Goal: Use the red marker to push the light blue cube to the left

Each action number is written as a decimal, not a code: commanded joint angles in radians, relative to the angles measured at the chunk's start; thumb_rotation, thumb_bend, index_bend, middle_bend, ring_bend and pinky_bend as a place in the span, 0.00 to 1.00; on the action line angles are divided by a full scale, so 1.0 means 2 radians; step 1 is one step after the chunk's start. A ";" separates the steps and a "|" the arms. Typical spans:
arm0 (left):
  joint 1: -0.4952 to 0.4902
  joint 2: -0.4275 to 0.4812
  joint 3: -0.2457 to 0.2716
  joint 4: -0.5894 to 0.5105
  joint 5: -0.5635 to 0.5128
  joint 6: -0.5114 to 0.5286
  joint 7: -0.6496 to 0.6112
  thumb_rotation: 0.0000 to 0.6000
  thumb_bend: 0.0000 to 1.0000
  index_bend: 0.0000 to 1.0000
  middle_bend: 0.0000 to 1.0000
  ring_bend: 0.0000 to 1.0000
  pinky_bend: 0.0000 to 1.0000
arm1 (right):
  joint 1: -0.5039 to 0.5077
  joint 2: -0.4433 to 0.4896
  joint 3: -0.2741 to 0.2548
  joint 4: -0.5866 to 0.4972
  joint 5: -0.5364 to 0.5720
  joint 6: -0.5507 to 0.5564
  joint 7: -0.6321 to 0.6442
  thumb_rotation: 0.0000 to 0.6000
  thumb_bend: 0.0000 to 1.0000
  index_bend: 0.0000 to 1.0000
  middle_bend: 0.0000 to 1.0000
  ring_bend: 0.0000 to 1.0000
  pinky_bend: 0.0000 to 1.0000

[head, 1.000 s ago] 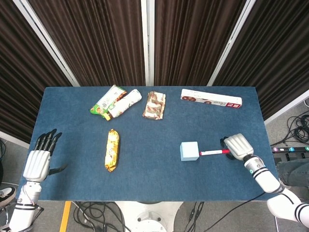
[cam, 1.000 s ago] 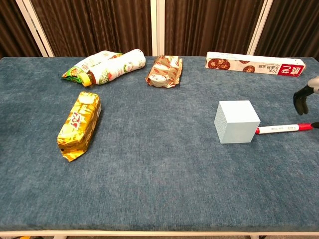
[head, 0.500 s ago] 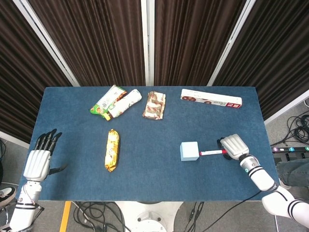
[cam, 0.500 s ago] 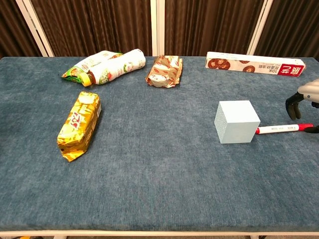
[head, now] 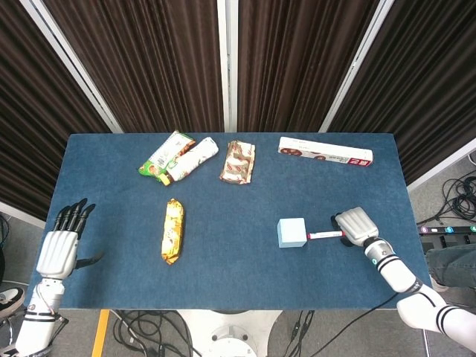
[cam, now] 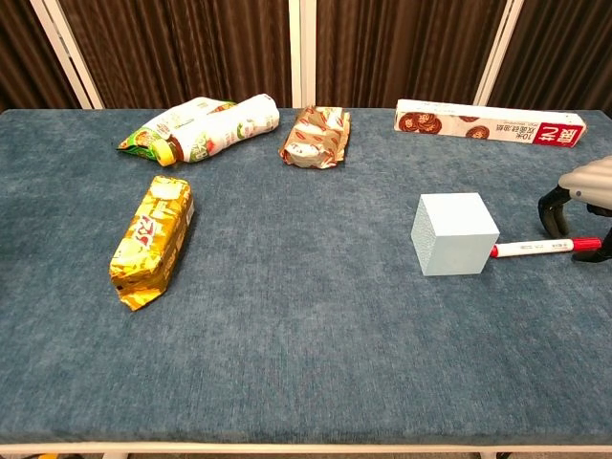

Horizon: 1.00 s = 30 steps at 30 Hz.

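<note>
The light blue cube (head: 291, 232) (cam: 456, 233) sits on the blue table, right of centre. A red-and-white marker (head: 324, 235) (cam: 535, 248) lies flat with its tip touching the cube's right face and its red cap pointing right. My right hand (head: 355, 225) (cam: 579, 206) hovers over the cap end, its fingers arched down behind the marker and the thumb in front, with a gap still around it. My left hand (head: 59, 245) hangs open, fingers spread, above the table's left edge.
A yellow snack pack (head: 172, 230) lies left of centre. At the back lie a green packet with a bottle (head: 178, 156), a brown packet (head: 238, 161) and a long white box (head: 325, 152). Bare cloth stretches left of the cube.
My right hand has moved left and down onto the marker's cap end, its fingers now straddling it. Cube, marker and left hand have not moved.
</note>
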State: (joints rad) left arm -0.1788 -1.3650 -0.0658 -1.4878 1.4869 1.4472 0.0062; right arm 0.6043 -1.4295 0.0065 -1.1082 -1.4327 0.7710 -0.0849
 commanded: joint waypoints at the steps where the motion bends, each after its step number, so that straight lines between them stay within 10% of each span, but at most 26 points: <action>1: 0.000 0.000 0.000 0.001 0.000 -0.001 -0.001 1.00 0.00 0.12 0.09 0.04 0.07 | 0.001 -0.003 0.000 0.003 0.004 -0.003 -0.003 1.00 0.15 0.49 0.46 0.97 1.00; 30: -0.003 -0.002 0.000 0.005 -0.003 -0.006 -0.007 1.00 0.00 0.12 0.10 0.04 0.07 | -0.001 -0.018 0.008 0.012 0.024 0.017 -0.031 1.00 0.35 0.71 0.66 1.00 1.00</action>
State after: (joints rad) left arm -0.1846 -1.3683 -0.0651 -1.4778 1.4816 1.4341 -0.0073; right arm 0.6047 -1.4696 0.0202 -1.0801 -1.3821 0.7996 -0.1513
